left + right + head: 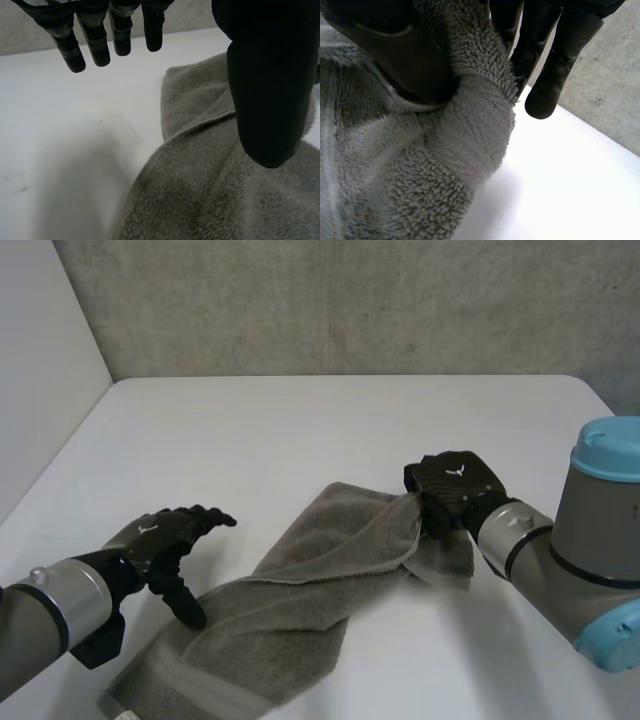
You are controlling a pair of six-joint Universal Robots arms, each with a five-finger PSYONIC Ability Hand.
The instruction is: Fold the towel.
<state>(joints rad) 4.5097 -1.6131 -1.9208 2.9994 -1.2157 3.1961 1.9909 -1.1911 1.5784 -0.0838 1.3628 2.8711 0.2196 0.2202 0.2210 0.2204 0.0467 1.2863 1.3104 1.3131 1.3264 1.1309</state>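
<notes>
The right hand [455,485] pinches the far right end of the grey towel [270,620], which lies crumpled across the near desk [300,430]. The left hand [160,540] hangs open above its near left end. Pulling now could drag the loose end and bunch it.

Bg: white table [300,430], matte top, far-right corner rounded. Far side: grey concrete wall [350,300], rough and speckled, meets the table's far edge in a straight line. Left side: plain white panel [40,360], upright along the table's left edge, joins the concrete wall at the far-left corner. Left wrist cam: faint smudge [17,180] on the tabletop, strip of concrete wall beyond the table. Right wrist cam: tabletop w/ concrete wall right behind it.
</notes>
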